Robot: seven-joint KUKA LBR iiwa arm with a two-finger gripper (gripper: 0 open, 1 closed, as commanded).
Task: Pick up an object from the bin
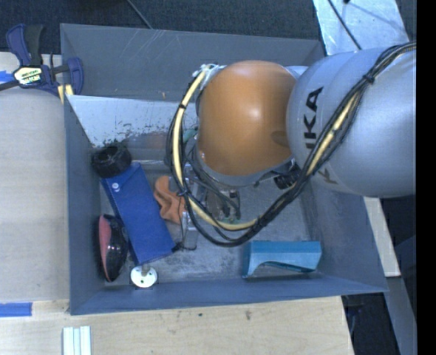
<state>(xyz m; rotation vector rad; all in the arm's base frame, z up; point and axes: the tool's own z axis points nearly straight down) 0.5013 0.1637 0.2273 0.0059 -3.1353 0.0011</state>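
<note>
Gripper [191, 234] low in middle of bin [81, 198], under round orange cover. 2 things just beside it: small orange crumpled thing [169, 198], long blue box [140, 213]. Gripper spread or pinched: cannot tell. Light blue block [283, 257] near front wall.

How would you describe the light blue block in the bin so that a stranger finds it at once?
Start at the bin and go to its lower right corner, below the arm's orange cover. The light blue block lies there by the wall. It is paler than the dark blue bottle at left and has no black cap.
</note>
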